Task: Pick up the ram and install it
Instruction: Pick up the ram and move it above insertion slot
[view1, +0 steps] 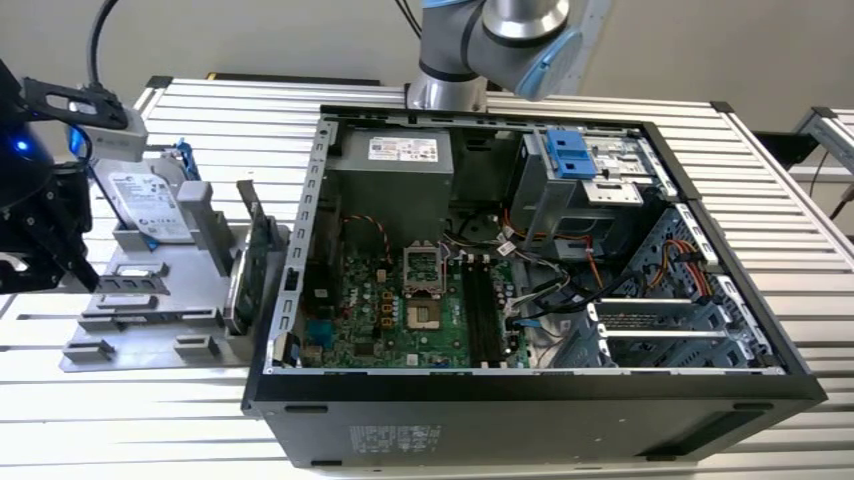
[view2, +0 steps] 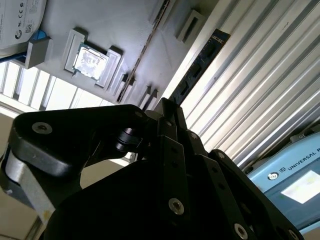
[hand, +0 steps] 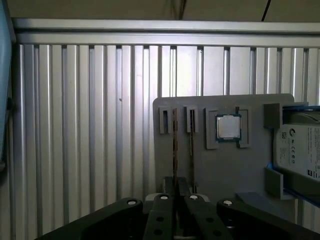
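The ram (hand: 175, 150) is held on edge in my gripper, above the grey fixture plate (hand: 235, 170), seen as a thin dark line beside a second thin stick (hand: 191, 150). In the second wrist view the ram (view2: 200, 65) is a long dark stick. It runs out from between my fingertips. My gripper (hand: 178, 184) holds the ram's near end, fingers close together, and the ram is clamped between them. The gripper (view2: 167, 106) is black. In the exterior view the gripper (view1: 34, 250) sits at the far left, over the plate's (view1: 147, 320) left end.
The plate carries a processor chip (hand: 228, 126), a silver hard drive (view1: 134, 205) in a blue frame and an upright expansion card (view1: 254, 265). To the exterior view's right the open computer case (view1: 534, 390) shows its motherboard with black memory slots (view1: 483, 300). Ribbed metal table all around.
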